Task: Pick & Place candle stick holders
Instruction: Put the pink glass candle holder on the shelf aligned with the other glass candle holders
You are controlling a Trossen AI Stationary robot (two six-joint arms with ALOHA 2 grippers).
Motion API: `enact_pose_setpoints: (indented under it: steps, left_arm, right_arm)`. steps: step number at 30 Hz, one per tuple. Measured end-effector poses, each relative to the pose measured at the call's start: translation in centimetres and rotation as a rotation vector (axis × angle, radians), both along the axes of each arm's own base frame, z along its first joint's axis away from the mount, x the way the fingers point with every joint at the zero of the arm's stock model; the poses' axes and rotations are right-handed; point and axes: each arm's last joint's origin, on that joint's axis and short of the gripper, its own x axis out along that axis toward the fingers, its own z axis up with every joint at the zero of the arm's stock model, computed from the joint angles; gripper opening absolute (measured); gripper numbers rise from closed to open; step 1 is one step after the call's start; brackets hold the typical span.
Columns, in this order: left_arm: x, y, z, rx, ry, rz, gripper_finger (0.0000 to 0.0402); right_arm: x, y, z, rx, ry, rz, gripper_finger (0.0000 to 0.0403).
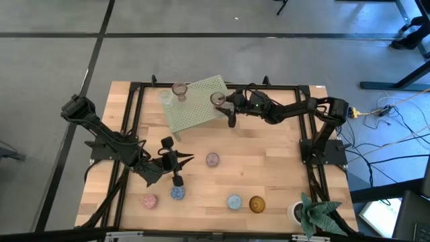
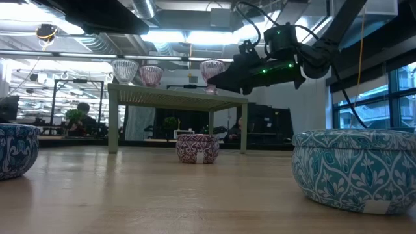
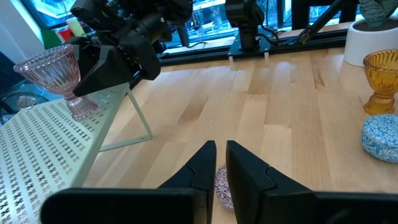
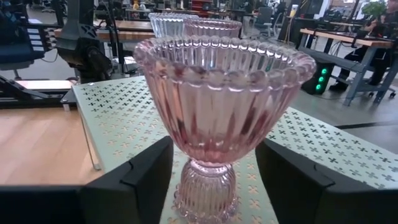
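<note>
A pink stemmed glass cup [image 4: 221, 99] stands on its foot on the pale green rack [image 1: 195, 104], at the rack's right edge. My right gripper [image 4: 214, 158] is open, one finger on each side of the cup's stem, apart from it. A clear cup [image 1: 165, 97] and a mauve-brown cup [image 1: 179, 89] stand on the rack's far left part. My left gripper [image 3: 217, 158] is shut and empty above the table's middle, just left of a small mauve cup [image 1: 212, 159] on the table.
Along the table's near side stand a pink cup [image 1: 149, 200], two blue patterned cups [image 1: 177, 193] [image 1: 234, 201] and an amber stemmed cup [image 1: 256, 204]. A white pot with a green plant [image 1: 302, 212] is at the near right corner. A black frame [image 1: 134, 87] borders the table.
</note>
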Motion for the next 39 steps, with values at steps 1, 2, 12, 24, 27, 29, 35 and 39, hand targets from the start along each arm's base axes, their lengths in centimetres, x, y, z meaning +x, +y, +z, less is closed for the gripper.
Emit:
enact_pose_setpoints:
  steps: [1, 2, 12, 24, 27, 29, 35, 39]
  left_arm:
    - [0.0, 0.0, 0.0, 0.0, 0.0, 0.0, 0.0031]
    - [0.0, 0.0, 0.0, 0.0, 0.0, 0.0, 0.0031]
    - [0.0, 0.0, 0.0, 0.0, 0.0, 0.0, 0.0031]
    - [0.0, 0.0, 0.0, 0.0, 0.0, 0.0, 0.0031]
    - [0.0, 0.0, 0.0, 0.0, 0.0, 0.0, 0.0031]
    - [0.0, 0.0, 0.0, 0.0, 0.0, 0.0, 0.0031]
    - [0.0, 0.0, 0.0, 0.0, 0.0, 0.0, 0.0031]
    - [0.0, 0.0, 0.0, -0.001, 0.0, 0.0, 0.0031]
  right_arm:
    - [0.0, 0.0, -0.01, -0.006, 0.002, 0.001, 0.022]
    - [0.0, 0.0, 0.0, -0.008, 0.002, 0.001, 0.0211]
    - [-0.01, 0.01, -0.14, -0.009, 0.015, 0.002, 0.0111]
    - [-0.01, 0.02, -0.22, -0.004, 0.023, 0.002, 0.0118]
    - [-0.01, 0.02, -0.23, 0.002, 0.023, 0.001, 0.0112]
    - [-0.02, 0.02, -0.23, 0.002, 0.023, 0.001, 0.0111]
    - [-0.02, 0.01, -0.24, 0.002, 0.025, -0.005, 0.0116]
    - [-0.01, 0.0, -0.14, -0.006, 0.015, -0.008, 0.0116]
